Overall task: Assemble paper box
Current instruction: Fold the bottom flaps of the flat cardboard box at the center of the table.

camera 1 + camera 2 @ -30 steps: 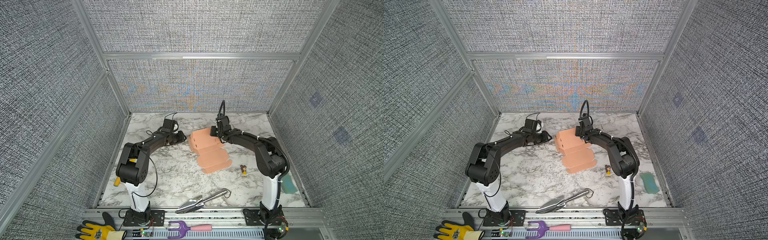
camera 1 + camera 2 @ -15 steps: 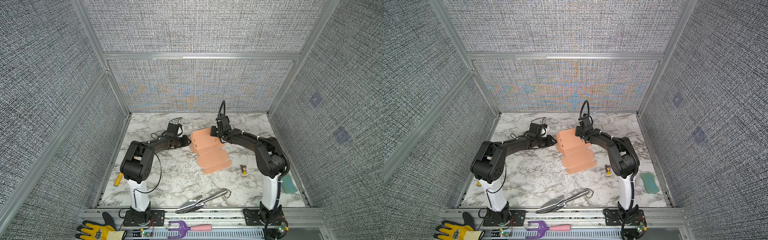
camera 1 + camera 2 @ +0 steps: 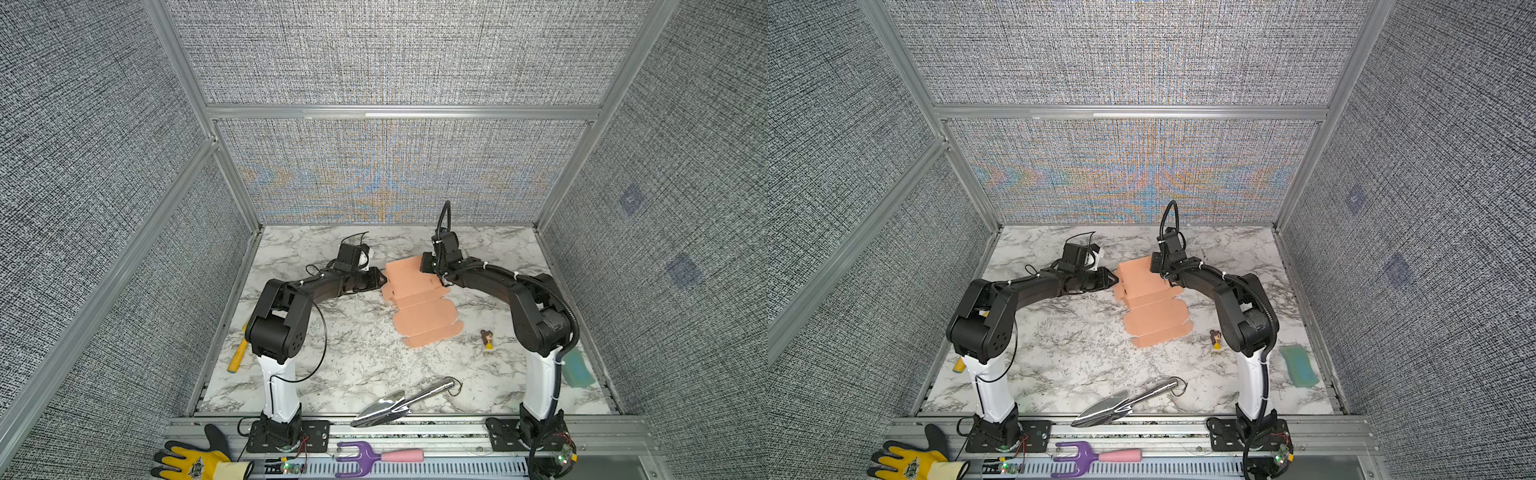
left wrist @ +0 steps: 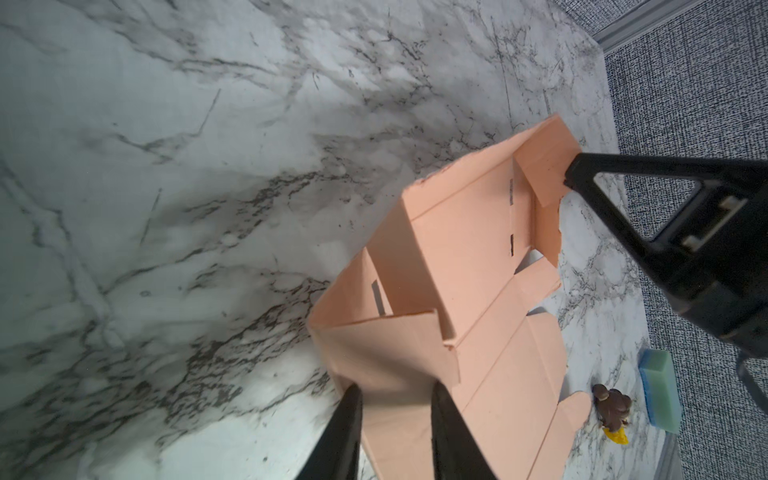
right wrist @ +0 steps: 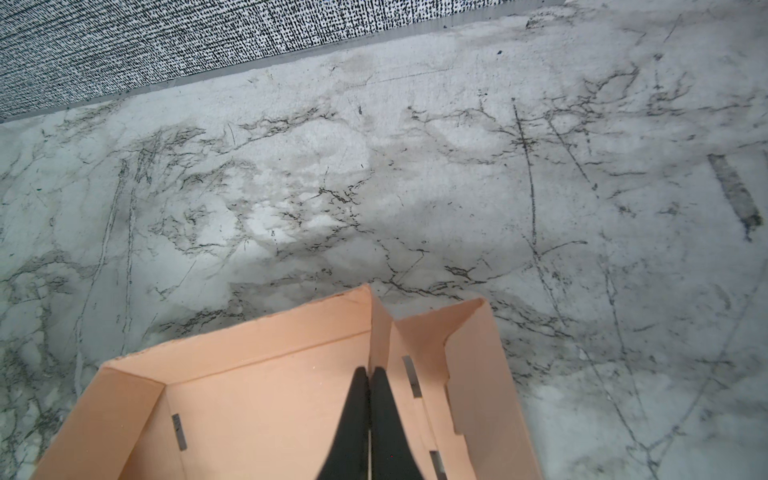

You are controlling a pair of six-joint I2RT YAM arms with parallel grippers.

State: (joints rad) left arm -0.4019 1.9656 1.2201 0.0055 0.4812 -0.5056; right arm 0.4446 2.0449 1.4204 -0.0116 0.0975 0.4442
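The salmon-pink paper box (image 3: pixel 415 299) (image 3: pixel 1146 303) lies mid-table, its far end folded into a shallow tray with walls raised and its lid panels flat towards the front. My left gripper (image 3: pixel 381 281) (image 3: pixel 1115 280) is at the tray's left side. In the left wrist view its jaws (image 4: pixel 395 395) stand partly open, with the tilted side flap of the paper box (image 4: pixel 386 353) showing between them. My right gripper (image 3: pixel 426 269) (image 5: pixel 369 372) is shut. Its tips rest inside the tray (image 5: pixel 266 399) against the upright corner tab by the right wall.
A metal trowel (image 3: pixel 407 401) lies near the front edge. A small figurine (image 3: pixel 487 338) and a green sponge (image 3: pixel 575 368) are at the right, and a yellow marker (image 3: pixel 237 353) at the left. A yellow glove (image 3: pixel 195 463) and a purple hand rake (image 3: pixel 370 457) lie on the front rail.
My left arm has swung right, bringing its gripper up to the box's left flap, with the jaws a little narrower. The right arm and the box have stayed put.
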